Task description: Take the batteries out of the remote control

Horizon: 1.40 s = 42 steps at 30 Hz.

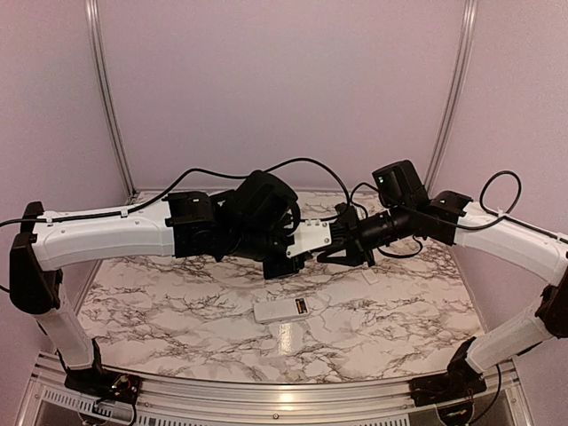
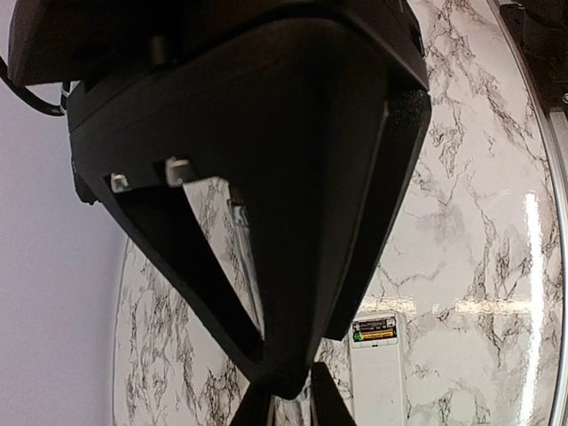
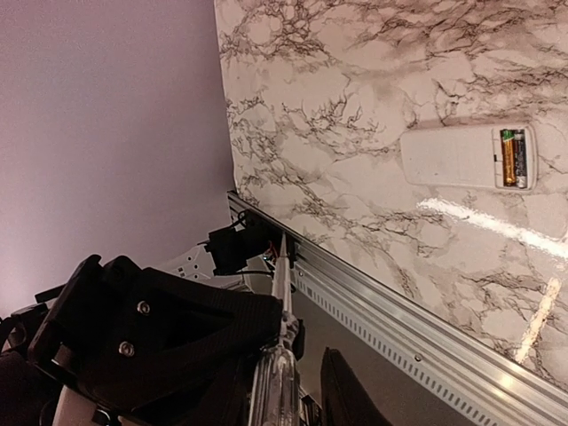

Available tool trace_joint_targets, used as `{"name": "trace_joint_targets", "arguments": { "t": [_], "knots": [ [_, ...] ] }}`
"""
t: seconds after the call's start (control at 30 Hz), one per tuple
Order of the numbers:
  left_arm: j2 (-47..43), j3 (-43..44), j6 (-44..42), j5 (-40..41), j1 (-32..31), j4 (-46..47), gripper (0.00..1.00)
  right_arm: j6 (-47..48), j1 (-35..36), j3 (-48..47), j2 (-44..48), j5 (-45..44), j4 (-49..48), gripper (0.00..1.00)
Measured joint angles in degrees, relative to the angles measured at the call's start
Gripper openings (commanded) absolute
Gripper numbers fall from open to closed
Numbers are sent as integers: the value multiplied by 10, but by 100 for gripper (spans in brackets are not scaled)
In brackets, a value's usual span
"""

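Note:
The white remote control (image 1: 282,310) lies flat on the marble table, recess face up. Both batteries (image 3: 513,158) sit side by side in the recess at one end. They also show in the left wrist view (image 2: 374,330). Both arms are raised above the remote and meet in mid-air. My left gripper (image 1: 288,262) has its fingers (image 2: 327,404) nearly together round a screwdriver's metal shaft (image 3: 282,293). The clear handle lies in my right gripper (image 3: 297,399), with a gap between it and the one visible finger (image 3: 346,390). The other finger is hidden.
A small flat white piece (image 1: 370,277) lies on the table right of the remote. The table's aluminium front rail (image 3: 417,342) runs below the grippers. Purple walls close in the back and sides.

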State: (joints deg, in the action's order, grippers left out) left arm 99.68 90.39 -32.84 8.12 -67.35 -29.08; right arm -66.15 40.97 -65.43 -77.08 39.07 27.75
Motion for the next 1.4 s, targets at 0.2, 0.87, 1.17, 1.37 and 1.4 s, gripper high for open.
{"name": "trace_joint_targets", "arguments": {
  "t": [0.2,0.87,1.17,1.37,1.4],
  "knots": [
    [6,3,0,3,-3,-1,0,3,-3,0,0,0,1,18],
    [22,17,9,24,-15,0,16,17,-7,3,10,-13,20,0],
    [-8,-35,70,30,-18,54,99,19,-6,7,24,-19,18,0],
    [-58,-81,129,52,-19,78,99,30,-6,8,24,-30,19,0],
    [-65,-83,143,56,-19,78,99,33,-6,8,24,-33,19,0]
  ]
}}
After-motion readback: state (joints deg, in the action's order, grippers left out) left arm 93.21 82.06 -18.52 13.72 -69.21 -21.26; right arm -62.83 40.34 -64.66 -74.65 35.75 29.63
